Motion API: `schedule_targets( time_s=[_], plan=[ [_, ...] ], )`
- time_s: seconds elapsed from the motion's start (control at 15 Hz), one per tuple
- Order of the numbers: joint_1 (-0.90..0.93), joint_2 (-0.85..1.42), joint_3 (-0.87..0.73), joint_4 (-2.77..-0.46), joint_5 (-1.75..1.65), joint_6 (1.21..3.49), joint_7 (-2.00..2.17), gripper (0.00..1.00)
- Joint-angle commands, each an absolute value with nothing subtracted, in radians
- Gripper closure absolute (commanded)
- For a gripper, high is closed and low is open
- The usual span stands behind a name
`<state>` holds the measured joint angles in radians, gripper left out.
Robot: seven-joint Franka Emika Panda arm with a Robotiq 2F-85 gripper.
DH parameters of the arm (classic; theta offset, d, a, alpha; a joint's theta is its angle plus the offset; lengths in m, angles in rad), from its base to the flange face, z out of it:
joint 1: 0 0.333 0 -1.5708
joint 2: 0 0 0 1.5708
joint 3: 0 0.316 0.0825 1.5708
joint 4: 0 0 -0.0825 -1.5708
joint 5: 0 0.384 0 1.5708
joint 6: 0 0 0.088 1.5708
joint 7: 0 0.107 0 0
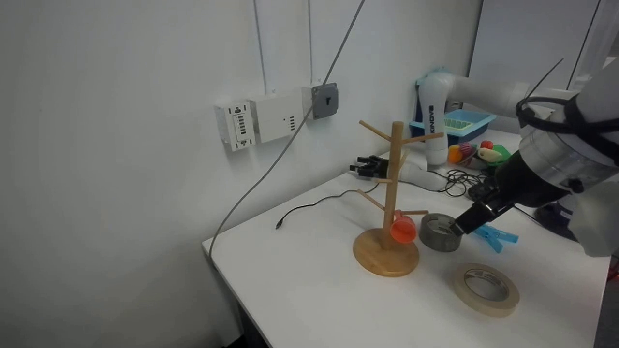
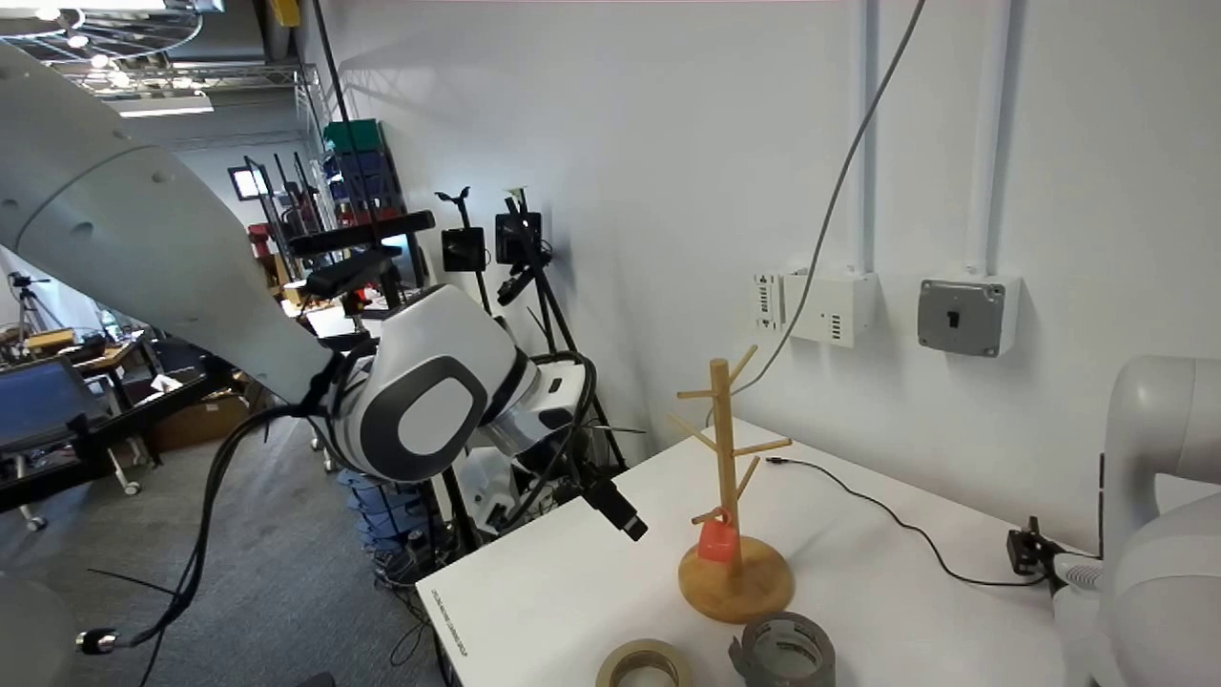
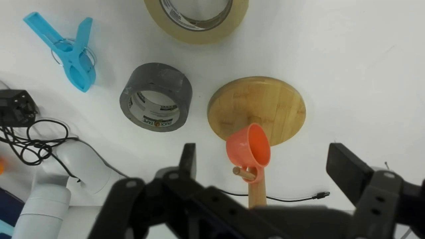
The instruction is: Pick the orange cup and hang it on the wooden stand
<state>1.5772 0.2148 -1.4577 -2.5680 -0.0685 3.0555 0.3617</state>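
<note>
Looks to me like you've basically nailed it: the orange cup (image 3: pixel 238 148) hangs by its handle (image 3: pixel 261 174) on a low peg (image 3: pixel 244 173) of the wooden stand (image 3: pixel 272 99), and your claw (image 3: pixel 262 156) is spread wide with nothing in it. I'd just back straight off, slow, no twisting, or you might clip the cup or the upper pegs (image 1: pixel 375 130).

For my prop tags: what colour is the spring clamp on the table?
The spring clamp is bright blue all over its plastic; best in the wrist view.
</note>
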Motion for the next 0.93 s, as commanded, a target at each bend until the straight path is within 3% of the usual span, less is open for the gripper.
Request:
schedule_targets(
  time_s=[0.0,0.47,0.53,0.87],
  plan=[
    [1.691,0.158,-1.594,-2.613,-0.089,3.115,0.324,0.0],
    [1.99,0.164,-1.865,-2.724,-0.056,3.186,0.309,0.0],
    [1.897,0.204,-1.772,-2.685,-0.071,3.142,0.354,0.0],
    [1.971,0.204,-1.836,-2.718,-0.07,3.15,0.354,0.0]
  ],
)
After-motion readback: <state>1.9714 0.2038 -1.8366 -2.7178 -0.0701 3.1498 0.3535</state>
